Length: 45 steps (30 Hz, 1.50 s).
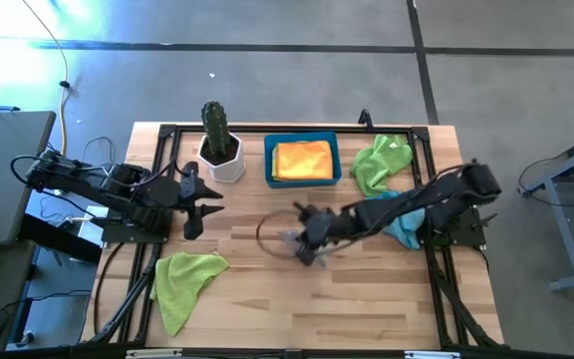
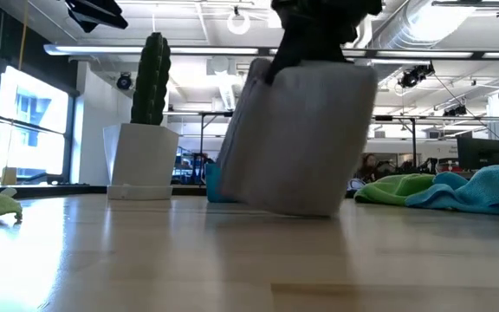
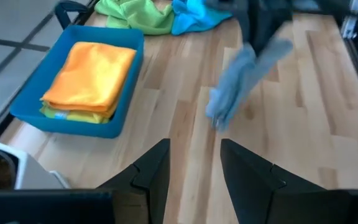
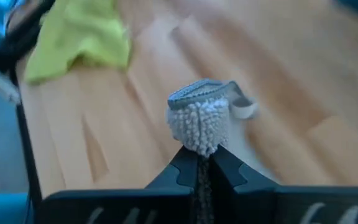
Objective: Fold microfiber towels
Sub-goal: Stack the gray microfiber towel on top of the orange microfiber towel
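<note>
Seen from above, a wooden table [image 1: 367, 309] holds a potted cactus [image 1: 217, 140] and a blue bin [image 1: 303, 180] with a folded orange towel [image 1: 302, 160] inside. A lime green towel [image 1: 382, 160] is bunched at the far right, with a light blue towel [image 1: 404, 227] just nearer, partly under the right arm. A second lime green towel [image 1: 182, 279] lies crumpled near the front left. The right gripper [image 1: 310, 242] reaches to the table's middle, pinching a grey towel [image 1: 292, 239]. The left gripper [image 1: 205, 199] waits at the left side near the cactus, its fingers apart. From table height, the grey towel [image 2: 306, 139] hangs from the right gripper [image 2: 314, 43], its lower edge at or just above the wood; the cactus [image 2: 150, 82] stands behind it to the left, and the green and blue towels lie at the right. The left wrist camera looks past its own spread fingers [image 3: 151, 177] at the dangling grey towel [image 3: 238, 81], the bin [image 3: 73, 118] with the orange towel [image 3: 92, 74] lying on a yellow towel [image 3: 61, 112]. The right wrist camera shows its fingers [image 4: 188, 168] closed tightly on a fold of the grey towel [image 4: 201, 121], with a lime green towel [image 4: 79, 37] on the wood beyond.
</note>
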Motion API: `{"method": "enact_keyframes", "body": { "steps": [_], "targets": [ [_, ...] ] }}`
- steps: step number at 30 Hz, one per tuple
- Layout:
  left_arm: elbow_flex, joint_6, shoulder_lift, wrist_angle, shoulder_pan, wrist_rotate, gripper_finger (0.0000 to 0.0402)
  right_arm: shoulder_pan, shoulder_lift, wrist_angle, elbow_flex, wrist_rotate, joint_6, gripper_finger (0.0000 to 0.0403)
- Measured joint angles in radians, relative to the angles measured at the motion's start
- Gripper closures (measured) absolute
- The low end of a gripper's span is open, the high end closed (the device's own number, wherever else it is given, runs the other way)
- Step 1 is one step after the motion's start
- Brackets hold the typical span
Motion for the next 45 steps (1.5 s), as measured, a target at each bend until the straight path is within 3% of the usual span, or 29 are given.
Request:
{"method": "enact_keyframes", "body": {
  "steps": [8, 13, 19, 28, 34, 39, 45],
  "targets": [
    [0.000, 0.048, 0.000, 0.023, 0.054, -0.047, 0.0271, -0.179, -0.197, -0.102, 0.001, 0.046, -0.065, 0.0402],
    [0.000, 0.056, 0.000, 0.026, 0.128, -0.047, 0.0271, -0.324, -0.281, -0.095, 0.002, 0.059, -0.290, 0.0402],
    [0.000, 0.045, 0.000, 0.066, 0.206, -0.046, 0.0271, -0.516, -0.291, -0.101, 0.002, 0.068, -0.536, 0.0403],
    [0.000, 0.067, 0.000, 0.134, 0.312, -0.046, 0.0271, -0.760, -0.281, -0.026, 0.002, 0.145, -0.749, 0.0403],
    [0.000, 0.067, 0.000, 0.135, 0.371, -0.045, 0.0271, -0.790, -0.158, -0.002, 0.004, 0.082, -0.710, 0.0403],
    [0.000, 0.067, 0.000, 0.135, 0.386, -0.042, 0.0271, -0.752, 0.002, 0.068, 0.002, 0.037, -0.721, 0.0403],
    [0.000, 0.067, 0.000, 0.134, 0.386, -0.041, 0.0271, -0.682, 0.097, 0.186, 0.002, -0.001, -0.715, 0.0403]
  ]
}}
